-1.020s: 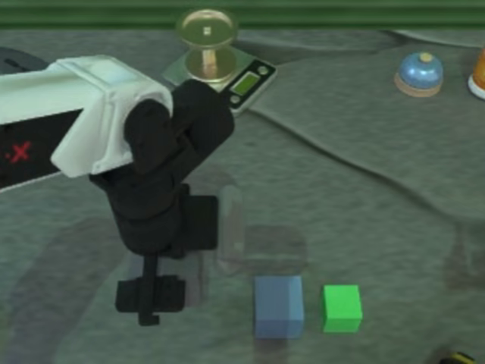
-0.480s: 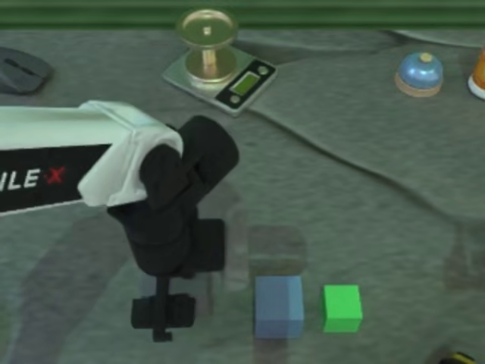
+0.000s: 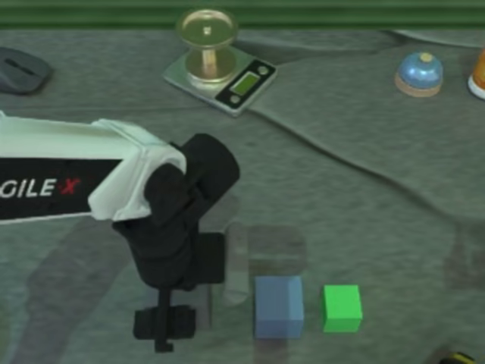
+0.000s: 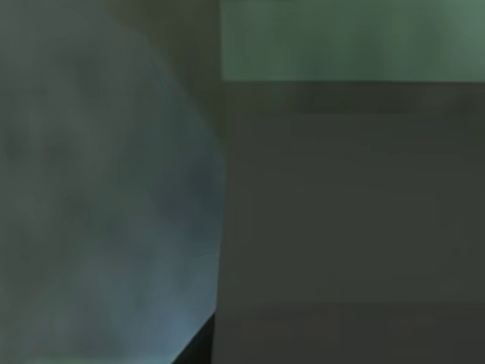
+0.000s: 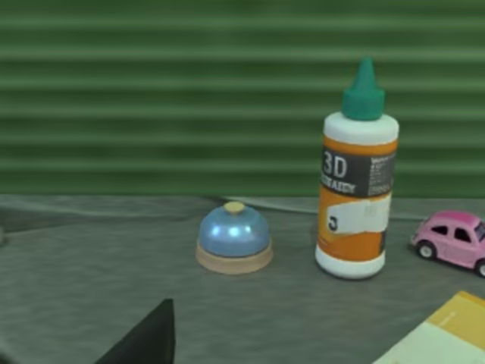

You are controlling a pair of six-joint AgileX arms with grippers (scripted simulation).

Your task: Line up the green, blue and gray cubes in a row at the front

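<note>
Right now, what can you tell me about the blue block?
The blue cube is a plain, matte, light blue block with no markings. It sits flat on the gray cloth near the table's front edge. The smaller green cube stands apart on its right, with a gap between them. My left hand is low on its left, not touching it.

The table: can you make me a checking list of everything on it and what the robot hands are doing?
Surface: gray wrinkled cloth.
Job's things: blue cube and green cube side by side at the front, apart; gray cube hidden under the left arm.
Clutter: scale with spool, bell, glue bottle, pink toy car, mouse.
Grippers: left gripper low beside the blue cube; right not seen.
Cables: nothing seen.
Surroundings: green slatted wall.
</note>
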